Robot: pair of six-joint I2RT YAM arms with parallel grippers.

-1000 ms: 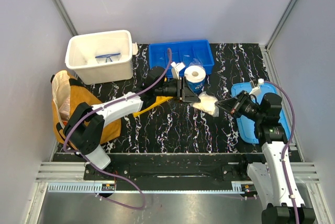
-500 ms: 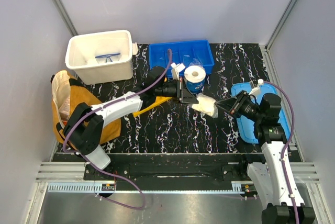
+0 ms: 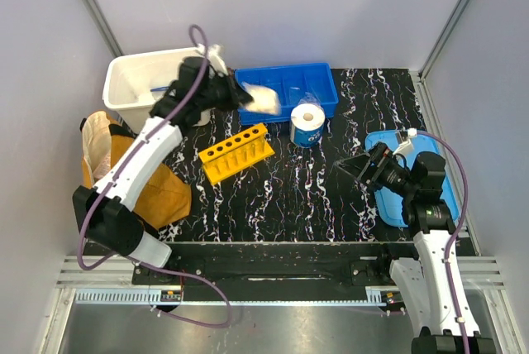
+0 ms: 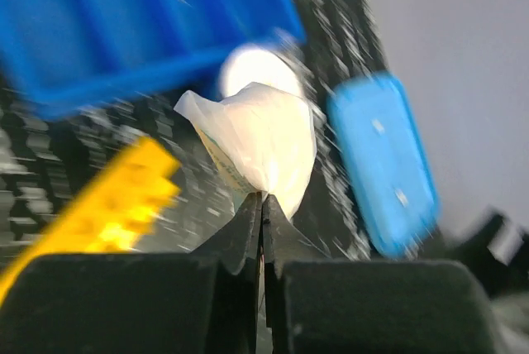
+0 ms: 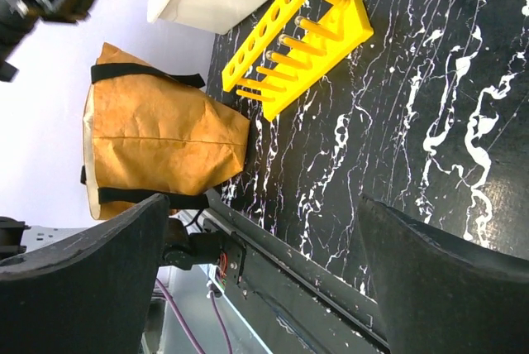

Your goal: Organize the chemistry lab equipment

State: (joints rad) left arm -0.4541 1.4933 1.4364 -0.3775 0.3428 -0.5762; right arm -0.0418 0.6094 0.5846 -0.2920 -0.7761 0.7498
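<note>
Left gripper [image 4: 262,197]: fingers pressed together on a white crumpled piece [image 4: 256,143], held in the air at 12 o'clock from the rack, over the near edge of the blue tray [image 3: 289,89].
Right gripper [image 5: 264,205]: fingers spread wide, holding nothing, between 4 and 5 o'clock from the paper roll [image 3: 307,122].
Rack [image 3: 236,152]: yellow, six holes, on the table at 8 o'clock from the paper roll.
Goggles [image 3: 165,88]: blue-rimmed, inside the white bin [image 3: 132,73] at 10 o'clock from the rack, partly hidden by the left arm.
Bag [image 3: 161,193]: tan, at 8 o'clock from the rack.
</note>
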